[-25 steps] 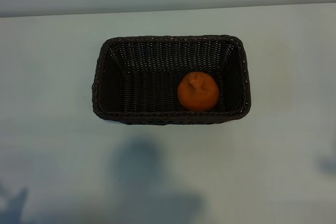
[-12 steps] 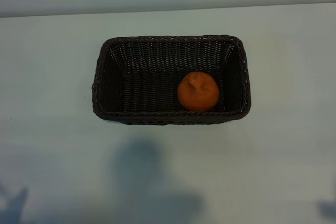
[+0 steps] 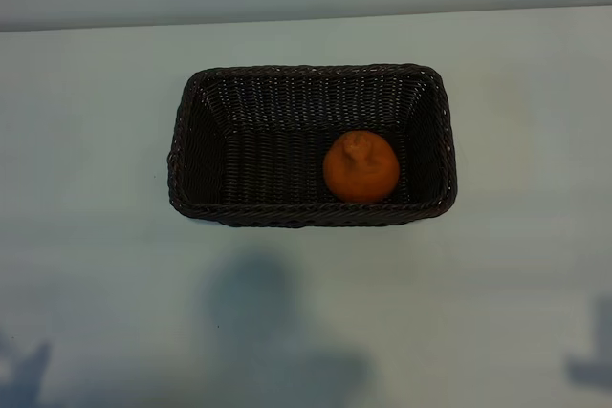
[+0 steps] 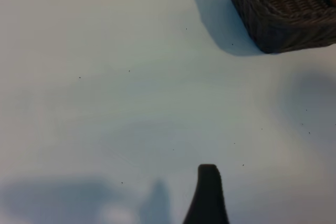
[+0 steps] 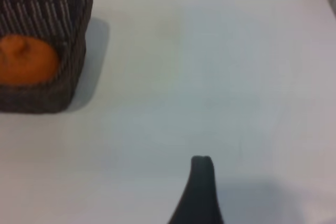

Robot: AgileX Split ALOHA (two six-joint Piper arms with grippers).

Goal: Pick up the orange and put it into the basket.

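The orange (image 3: 360, 167), with its small knob on top, lies inside the dark-brown woven basket (image 3: 287, 74), in the basket's right half against the near wall. In the right wrist view the orange (image 5: 26, 59) shows within the basket's corner (image 5: 79, 3). Neither arm appears in the exterior view. One dark finger (image 4: 208, 192) of my left gripper hangs over bare table, well away from the basket (image 4: 273, 24). A single finger (image 5: 199, 192) of my right gripper likewise stands over bare table, apart from the basket. Nothing is held by either gripper.
The basket stands in the middle of a pale table (image 3: 86, 236). The table's far edge (image 3: 306, 18) runs behind it. Soft shadows (image 3: 258, 312) lie on the near part of the surface.
The shadow at the table's near right edge has shifted. Orange and basket have not moved.
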